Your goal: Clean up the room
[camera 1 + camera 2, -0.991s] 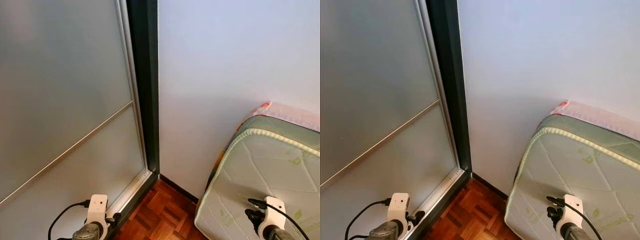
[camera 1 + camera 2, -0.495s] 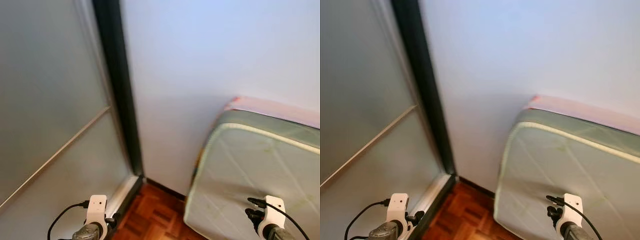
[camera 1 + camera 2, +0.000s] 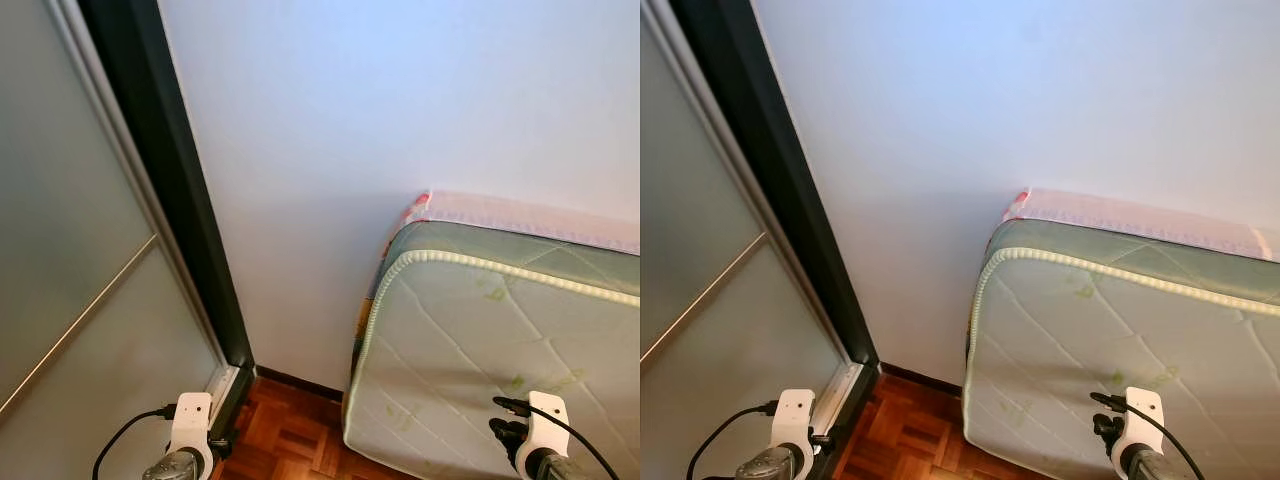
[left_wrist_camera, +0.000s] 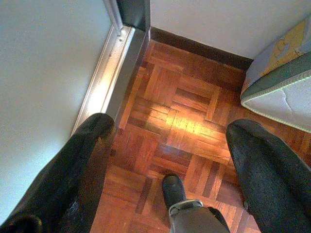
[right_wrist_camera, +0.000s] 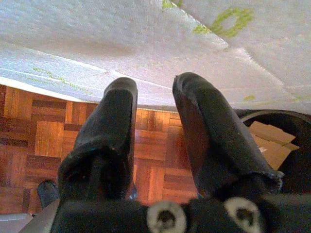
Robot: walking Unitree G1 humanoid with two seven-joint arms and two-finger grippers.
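Note:
A green-and-white quilted mattress point(image 3: 500, 340) leans upright against the white wall point(image 3: 330, 150), with a pink-edged one point(image 3: 520, 212) behind it. My left gripper point(image 4: 170, 131) hangs open over the parquet floor point(image 4: 184, 126) with nothing between its fingers; the mattress corner point(image 4: 282, 82) lies off to one side. My right gripper point(image 5: 155, 85) hangs right next to the mattress face point(image 5: 146, 39), open by a narrow gap and holding nothing. Both wrists show at the bottom of the left eye view, the left wrist point(image 3: 188, 440) and the right wrist point(image 3: 535, 435).
A frosted sliding door point(image 3: 60, 250) with a dark frame point(image 3: 170, 200) and a metal floor track point(image 4: 104, 82) stands on the left. A dark round container holding cardboard pieces point(image 5: 272, 141) sits low beside the mattress. A strip of parquet runs between door and mattress.
The camera has turned to the right: the door has slid towards the left edge and more of the mattress has come into view. Both arms have turned with the camera.

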